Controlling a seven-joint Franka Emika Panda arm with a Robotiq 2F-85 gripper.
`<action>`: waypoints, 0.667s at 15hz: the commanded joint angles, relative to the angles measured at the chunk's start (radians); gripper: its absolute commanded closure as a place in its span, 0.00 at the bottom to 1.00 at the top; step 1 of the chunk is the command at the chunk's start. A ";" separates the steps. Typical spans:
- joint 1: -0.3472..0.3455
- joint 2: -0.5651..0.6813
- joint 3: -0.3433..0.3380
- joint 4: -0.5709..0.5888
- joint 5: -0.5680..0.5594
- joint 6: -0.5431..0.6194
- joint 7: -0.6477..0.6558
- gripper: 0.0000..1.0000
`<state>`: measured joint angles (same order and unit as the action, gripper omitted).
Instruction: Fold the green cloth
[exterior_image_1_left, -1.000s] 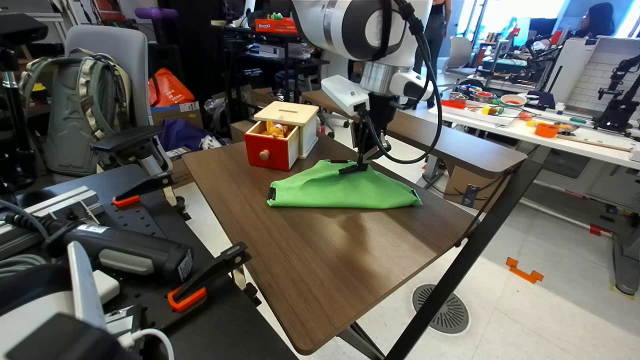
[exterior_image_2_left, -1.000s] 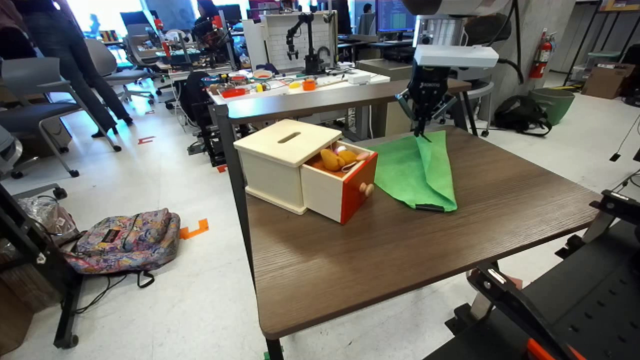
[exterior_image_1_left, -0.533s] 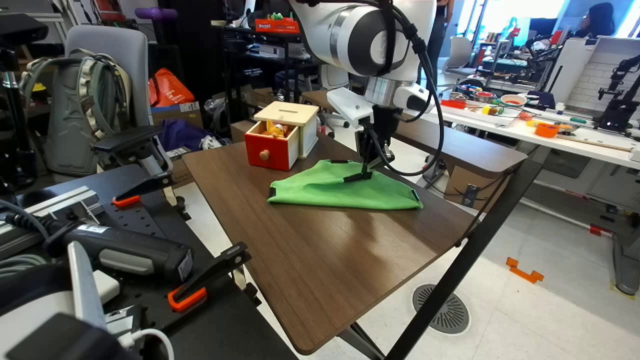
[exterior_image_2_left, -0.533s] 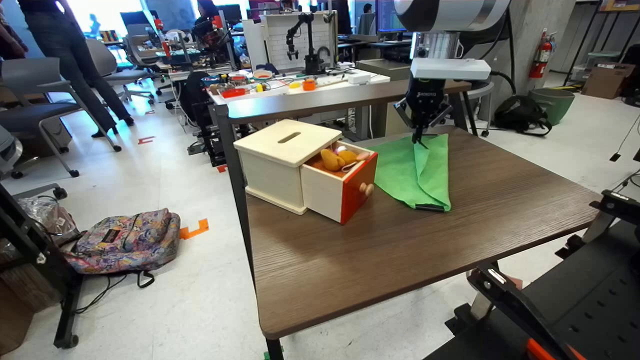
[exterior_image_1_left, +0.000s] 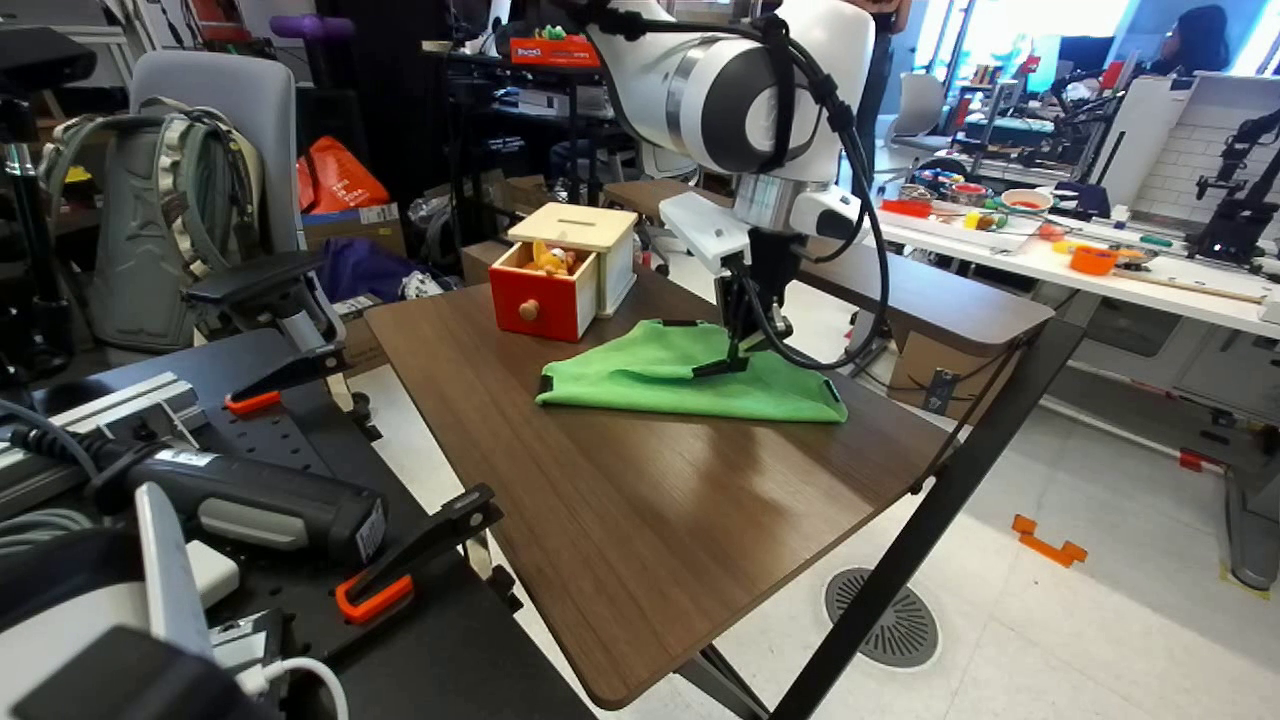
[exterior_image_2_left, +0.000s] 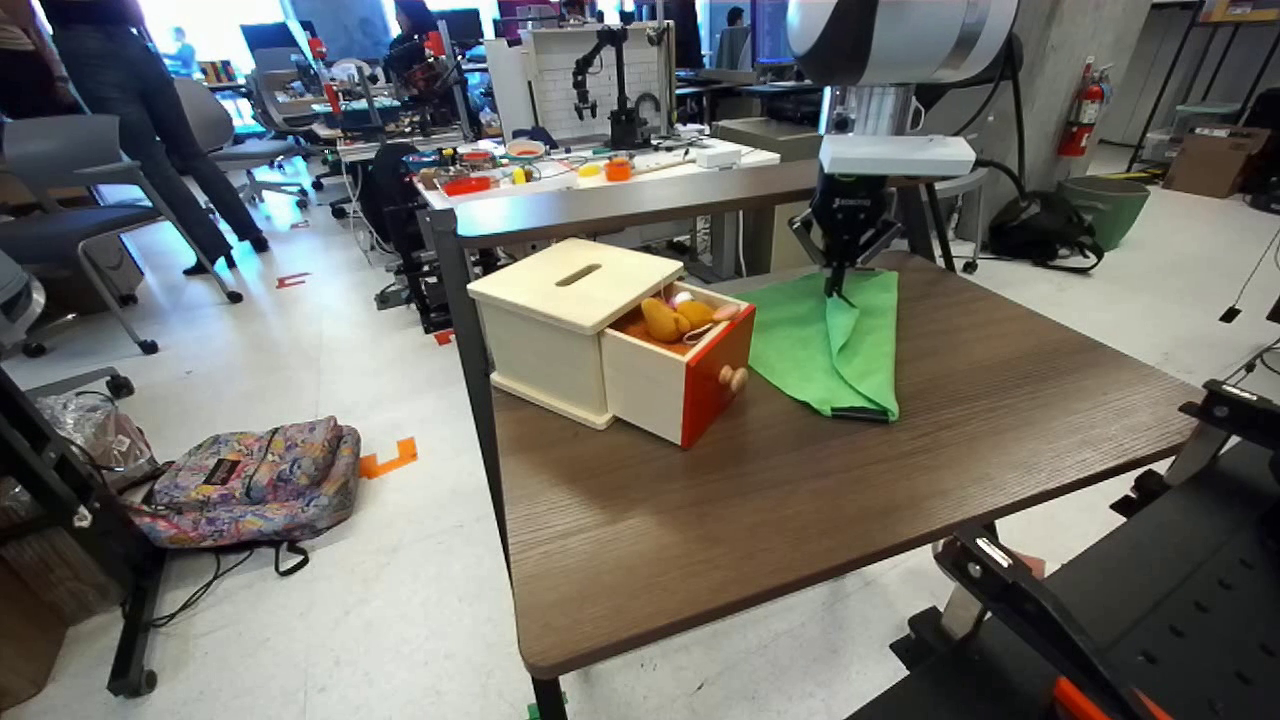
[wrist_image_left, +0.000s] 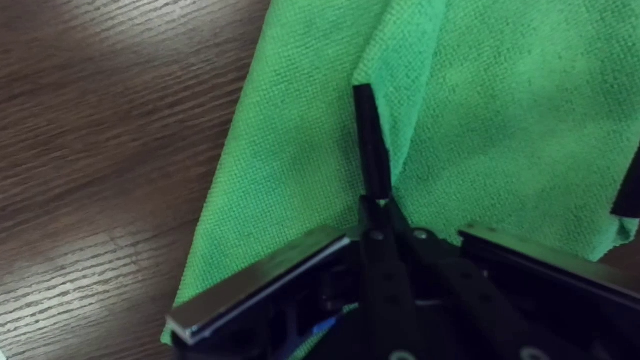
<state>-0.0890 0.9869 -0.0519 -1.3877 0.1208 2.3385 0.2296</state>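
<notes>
The green cloth lies folded over on the table, with black strips at its corners. It shows in both exterior views (exterior_image_1_left: 655, 392) (exterior_image_2_left: 795, 335) and in the wrist view (wrist_image_left: 295, 135). A straight folded edge faces the table's open part in the wrist view. My gripper (exterior_image_1_left: 738, 362) is low over the middle of the cloth. It also shows in an exterior view (exterior_image_2_left: 836, 288) and in the wrist view (wrist_image_left: 378, 202). Its fingers are together, with a black-stripped corner of the cloth between the tips. That corner lies on top of the lower layer, with a small ridge beside it.
A wooden box (exterior_image_1_left: 575, 225) with an open red-fronted drawer (exterior_image_1_left: 545, 305) stands on the brown table (exterior_image_1_left: 640, 520) near the cloth. Small orange toys (exterior_image_2_left: 675, 318) lie in the drawer. Black clamps (exterior_image_2_left: 1015, 585) are fixed to the edge of a dark bench.
My gripper has moved down with the cloth's corner and slightly across it. The upper layer now lies flatter on the cloth. The box and drawer have not moved.
</notes>
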 joint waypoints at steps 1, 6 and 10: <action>0.010 0.030 -0.013 0.057 0.002 -0.030 0.017 0.98; 0.008 0.029 -0.011 0.062 0.003 -0.036 0.018 0.53; 0.003 0.010 -0.003 0.038 0.005 -0.034 0.002 0.23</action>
<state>-0.0889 0.9981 -0.0520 -1.3669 0.1207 2.3385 0.2370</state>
